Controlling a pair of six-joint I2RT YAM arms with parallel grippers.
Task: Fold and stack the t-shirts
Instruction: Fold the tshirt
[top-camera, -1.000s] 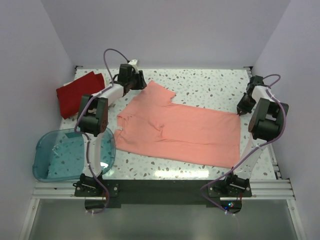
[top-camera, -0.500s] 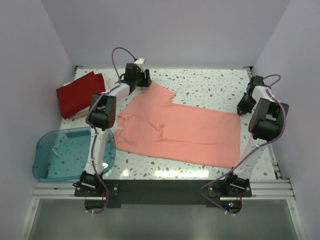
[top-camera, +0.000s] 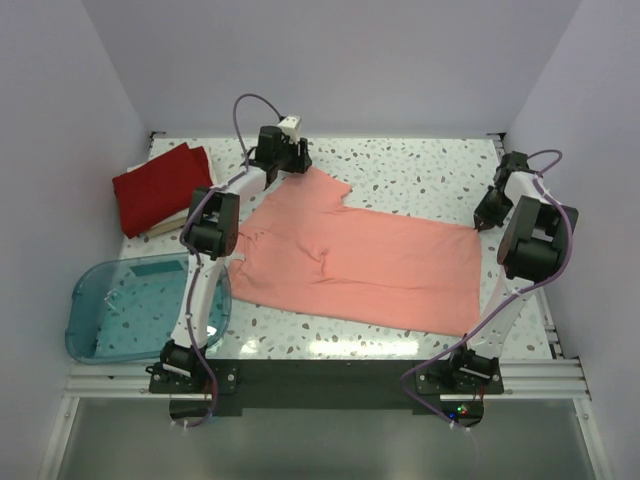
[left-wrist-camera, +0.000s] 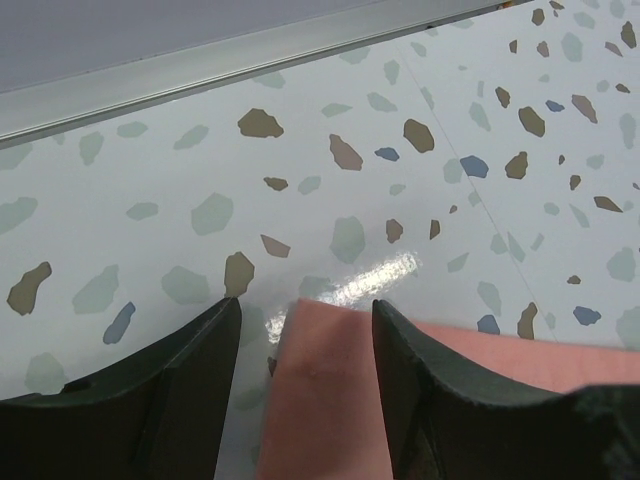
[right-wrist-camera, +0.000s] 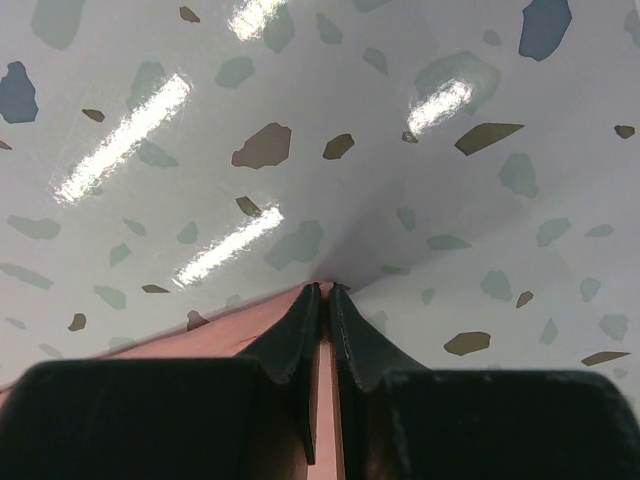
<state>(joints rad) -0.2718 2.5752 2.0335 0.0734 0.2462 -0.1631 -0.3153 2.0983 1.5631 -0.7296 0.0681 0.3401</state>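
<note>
A salmon-pink t-shirt (top-camera: 370, 262) lies spread flat across the middle of the table. My left gripper (top-camera: 298, 163) stands open at its far sleeve tip. In the left wrist view the sleeve corner (left-wrist-camera: 325, 390) lies on the table between the two spread jaws of that gripper (left-wrist-camera: 305, 320). My right gripper (top-camera: 484, 221) is shut on the shirt's far right corner. The right wrist view shows pink cloth (right-wrist-camera: 200, 335) pinched between the shut jaws of the right gripper (right-wrist-camera: 327, 290). A deep red t-shirt (top-camera: 160, 186) lies folded at the back left, with a cream-white edge (top-camera: 158, 227) showing under it.
A translucent blue plastic tub (top-camera: 140, 305) sits at the near left beside the left arm's base. White walls close in the table on three sides. A metal strip (left-wrist-camera: 200, 65) runs along the back edge just beyond the left gripper.
The left arm has swung right along the back of the table to the pink sleeve tip, and its jaws have opened wider. The right arm and the shirt have not moved.
</note>
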